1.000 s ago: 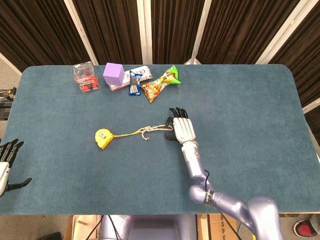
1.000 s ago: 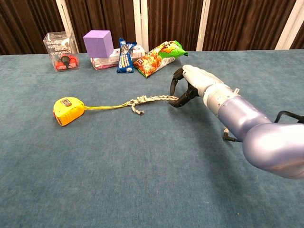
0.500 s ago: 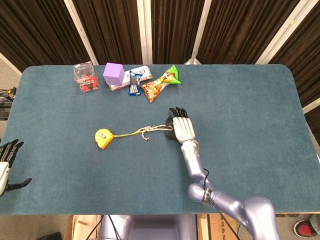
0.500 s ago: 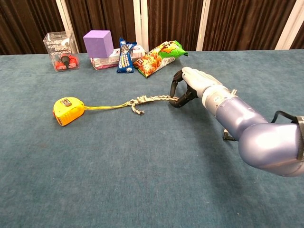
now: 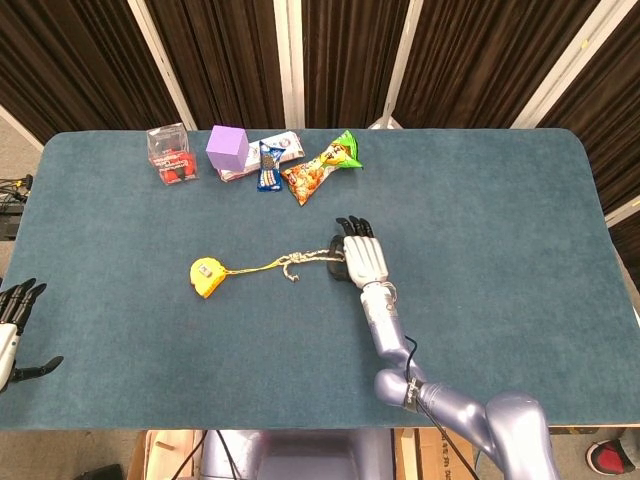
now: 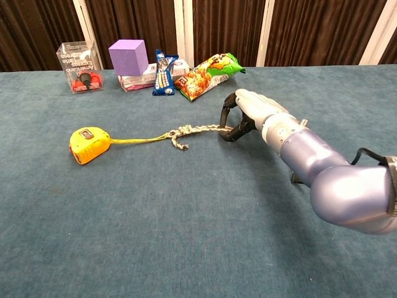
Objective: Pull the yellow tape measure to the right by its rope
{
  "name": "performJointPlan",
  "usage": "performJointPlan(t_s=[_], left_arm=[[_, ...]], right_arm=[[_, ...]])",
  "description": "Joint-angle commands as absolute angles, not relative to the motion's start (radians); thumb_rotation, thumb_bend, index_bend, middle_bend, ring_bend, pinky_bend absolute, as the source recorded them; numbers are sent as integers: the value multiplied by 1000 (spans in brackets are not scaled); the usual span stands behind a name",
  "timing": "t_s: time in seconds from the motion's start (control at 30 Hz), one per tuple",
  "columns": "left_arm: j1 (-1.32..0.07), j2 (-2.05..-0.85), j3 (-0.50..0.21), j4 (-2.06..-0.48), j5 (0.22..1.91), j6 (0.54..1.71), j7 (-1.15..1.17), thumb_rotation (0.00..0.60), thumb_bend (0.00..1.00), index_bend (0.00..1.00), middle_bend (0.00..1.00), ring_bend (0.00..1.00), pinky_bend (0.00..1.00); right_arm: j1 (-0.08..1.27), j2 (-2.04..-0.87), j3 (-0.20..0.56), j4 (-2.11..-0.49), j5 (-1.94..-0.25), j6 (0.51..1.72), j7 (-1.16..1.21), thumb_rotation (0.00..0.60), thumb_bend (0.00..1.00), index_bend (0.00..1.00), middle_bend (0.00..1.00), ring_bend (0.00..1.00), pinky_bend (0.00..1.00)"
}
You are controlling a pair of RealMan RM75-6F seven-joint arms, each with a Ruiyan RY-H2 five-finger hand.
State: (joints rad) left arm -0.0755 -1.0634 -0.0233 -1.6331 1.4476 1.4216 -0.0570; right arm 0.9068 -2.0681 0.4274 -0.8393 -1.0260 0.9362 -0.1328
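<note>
Near the table's middle the yellow tape [image 5: 205, 277] lies on the blue cloth [image 5: 480, 250], its thin yellow cord running right into a knotted rope [image 5: 300, 264]. The right hand [image 5: 362, 257] sits over the rope's far end, palm down, dark fingertips [image 6: 228, 118] curled toward the cloth with the rope passing under them. The chest view suggests a pinch between thumb and fingers, but I cannot tell for sure that the rope is clamped and not just lying beneath. The hand is placed at the right end, most likely so a sweep rightward takes up the slack before the tape starts to slide (the cord has a slight bow, so it is not taut).

The left hand [image 5: 14, 318] hovers at the table's left edge, well apart, fingers spread and holding nothing.

Along the back edge stand a clear box [image 5: 170, 154], a purple cube [image 5: 227, 147] and some snack packs [image 5: 322, 167], out of the pulling path.
</note>
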Motion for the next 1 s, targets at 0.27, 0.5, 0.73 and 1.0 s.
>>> performJointPlan(t_s=[0.27, 0.5, 0.73, 1.0], left_arm=[[-74, -1062, -23, -1635, 1447, 1422, -58, 600, 0, 0, 0, 0, 0], [-74, -1060, -22, -1636, 1449, 1421, -62, 600, 0, 0, 0, 0, 0], [-74, -1059, -22, -1639, 1446, 1419, -67, 600, 0, 0, 0, 0, 0], [-74, -1058, -22, -1640, 1444, 1418, -66, 600, 0, 0, 0, 0, 0]], right_arm=[[907, -2070, 429, -840, -1026, 938, -138, 600, 396, 563, 158, 0, 0], [907, -2075, 431, -830, -1014, 928, -150, 600, 408, 582, 172, 0, 0], [905, -2079, 430, -831, -1021, 936, -144, 600, 511, 643, 186, 0, 0], [900, -2074, 429, -857, -1026, 943, -144, 600, 516, 656, 188, 0, 0]])
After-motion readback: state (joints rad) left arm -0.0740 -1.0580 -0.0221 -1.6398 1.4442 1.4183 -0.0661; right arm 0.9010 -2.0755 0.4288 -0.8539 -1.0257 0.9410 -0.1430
